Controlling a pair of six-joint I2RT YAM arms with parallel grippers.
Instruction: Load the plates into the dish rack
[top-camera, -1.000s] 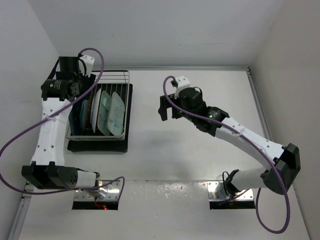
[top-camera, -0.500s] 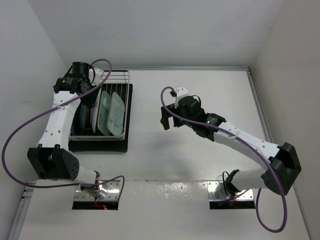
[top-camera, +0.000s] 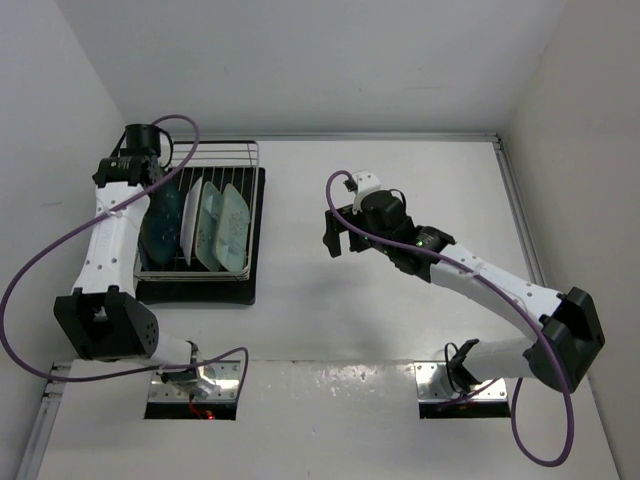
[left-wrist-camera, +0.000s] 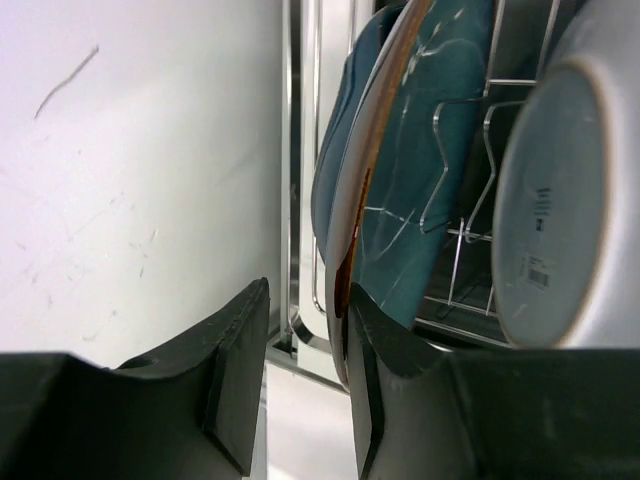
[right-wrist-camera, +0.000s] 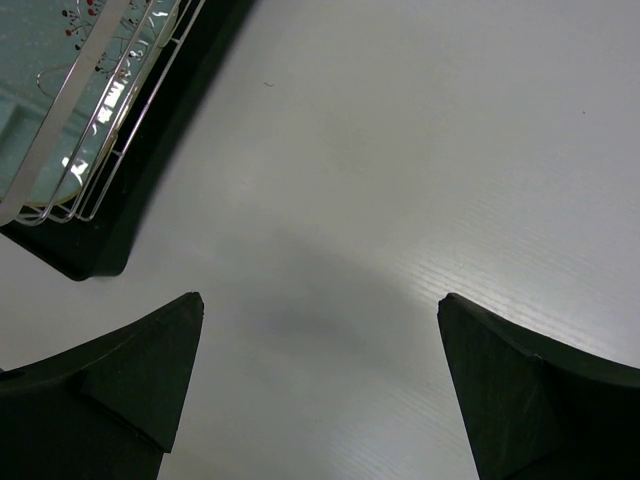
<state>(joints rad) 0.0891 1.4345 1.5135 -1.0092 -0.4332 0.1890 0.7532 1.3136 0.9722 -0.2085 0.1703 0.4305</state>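
Plates (top-camera: 205, 225) sit edge-up in the dish rack (top-camera: 235, 155) to drain; left gripper (left-wrist-camera: 308, 295) jaws seem slack, right gripper (right-wrist-camera: 320, 300) jaws gape empty.

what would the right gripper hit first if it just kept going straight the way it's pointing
The bare table, most likely: the right gripper points down at it, jaws open, nothing between them. The dish rack lies off to one side, outside that line.
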